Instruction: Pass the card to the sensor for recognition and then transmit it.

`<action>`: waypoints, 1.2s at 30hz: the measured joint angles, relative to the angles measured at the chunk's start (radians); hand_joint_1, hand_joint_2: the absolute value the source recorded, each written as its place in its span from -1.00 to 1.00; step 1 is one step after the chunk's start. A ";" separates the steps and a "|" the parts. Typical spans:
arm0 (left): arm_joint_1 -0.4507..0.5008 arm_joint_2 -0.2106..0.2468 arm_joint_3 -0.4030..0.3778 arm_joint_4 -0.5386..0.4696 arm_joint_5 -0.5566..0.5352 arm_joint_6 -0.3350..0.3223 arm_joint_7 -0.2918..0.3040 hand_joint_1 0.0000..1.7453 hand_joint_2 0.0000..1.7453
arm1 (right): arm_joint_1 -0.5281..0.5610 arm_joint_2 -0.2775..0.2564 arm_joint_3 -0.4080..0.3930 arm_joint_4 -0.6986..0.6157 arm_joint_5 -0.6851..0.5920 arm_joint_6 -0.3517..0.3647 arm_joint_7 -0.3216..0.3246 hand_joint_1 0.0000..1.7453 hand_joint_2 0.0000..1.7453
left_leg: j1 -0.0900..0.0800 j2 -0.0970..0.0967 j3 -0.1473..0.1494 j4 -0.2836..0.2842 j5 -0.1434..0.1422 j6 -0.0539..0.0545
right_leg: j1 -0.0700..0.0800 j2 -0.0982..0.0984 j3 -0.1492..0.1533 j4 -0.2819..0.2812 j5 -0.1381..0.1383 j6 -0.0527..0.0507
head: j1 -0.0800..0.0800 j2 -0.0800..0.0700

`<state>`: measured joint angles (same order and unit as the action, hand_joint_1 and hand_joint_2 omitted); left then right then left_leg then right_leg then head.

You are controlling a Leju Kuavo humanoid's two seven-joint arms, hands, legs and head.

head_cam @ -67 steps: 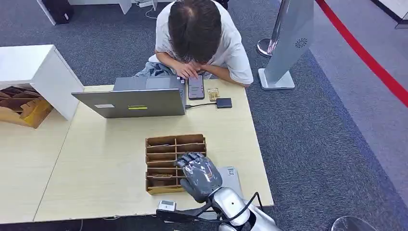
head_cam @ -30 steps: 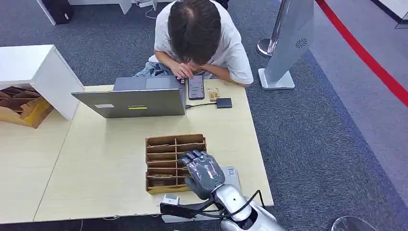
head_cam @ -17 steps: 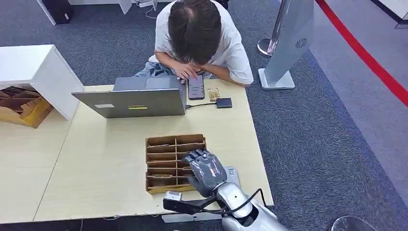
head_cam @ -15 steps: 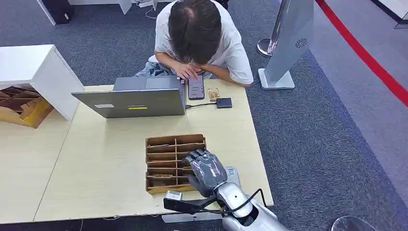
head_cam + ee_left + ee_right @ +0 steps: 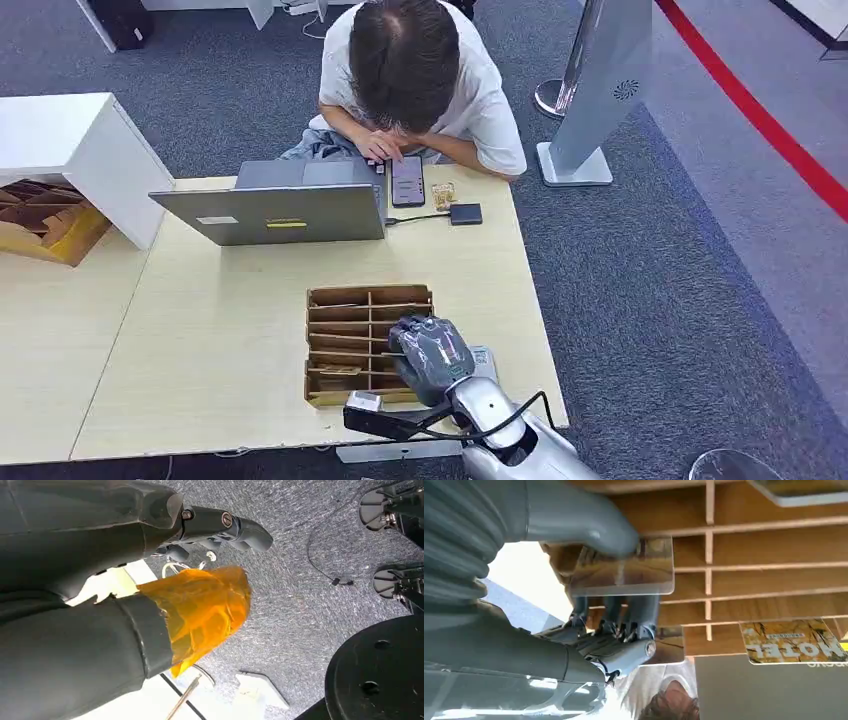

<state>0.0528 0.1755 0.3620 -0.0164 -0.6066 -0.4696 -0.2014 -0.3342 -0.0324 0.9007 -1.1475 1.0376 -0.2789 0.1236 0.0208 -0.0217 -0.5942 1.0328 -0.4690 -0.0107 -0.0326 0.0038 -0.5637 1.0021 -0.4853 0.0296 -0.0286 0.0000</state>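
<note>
Card (image 5: 624, 570): pinched between the thumb and fingers of the right hand, standing upright in one of the tray's slots; seen in the right wrist view, brownish print on it, clear edge.
Box (image 5: 40, 225): cardboard, at 9 o'clock of the table, under a white shelf (image 5: 70, 145).
Left hand (image 5: 150, 580): hangs over grey carpet in the left wrist view; thumb wrapped in orange film, dark fingers open with nothing in them.
Laptop (image 5: 270, 212): open at 11 o'clock of the tray, lid back facing the robot.
Table (image 5: 200, 340): light wood.
Tray (image 5: 350, 335): wooden, split into rows of slots, near the table's front edge; another card (image 5: 791, 640) with a yellowish picture lies in one slot.
Right hand (image 5: 432, 357): at 3 o'clock of the tray, over its right side, holding the card.
Person (image 5: 410, 70): seated at 12 o'clock, head bent over a phone (image 5: 407, 181).
Sensor (image 5: 466, 213): small dark box at 3 o'clock of the phone, cabled to the laptop.
Stand (image 5: 600, 90): grey panel on the carpet at 2 o'clock of the table.
</note>
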 joint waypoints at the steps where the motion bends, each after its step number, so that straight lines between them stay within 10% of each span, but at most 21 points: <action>1: 0.000 0.000 0.005 0.000 -0.002 0.000 0.000 -1.00 -1.00 | 0.000 0.000 -0.002 0.000 0.000 -0.001 -0.001 0.58 1.00 | 0.000 0.000 0.000 0.000 0.000 0.000 | 0.000 0.000 0.000 0.000 0.000 0.000 | 0.000 0.000; 36: 0.000 0.000 0.131 0.000 -0.135 0.003 -0.002 -1.00 -1.00 | 0.021 0.006 -0.011 -0.051 0.018 -0.083 -0.052 0.68 1.00 | 0.000 0.000 0.000 0.000 0.000 0.000 | 0.000 0.000 0.000 0.000 0.000 0.000 | 0.000 0.000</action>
<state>0.0529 0.1755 0.4928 -0.0164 -0.7419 -0.4669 -0.2037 -0.3128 -0.0267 0.8892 -1.1985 1.0559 -0.3620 0.0717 0.0209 -0.0216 -0.5943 1.0328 -0.4690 -0.0107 -0.0326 0.0038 -0.5640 1.0021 -0.4853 0.0296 -0.0286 0.0000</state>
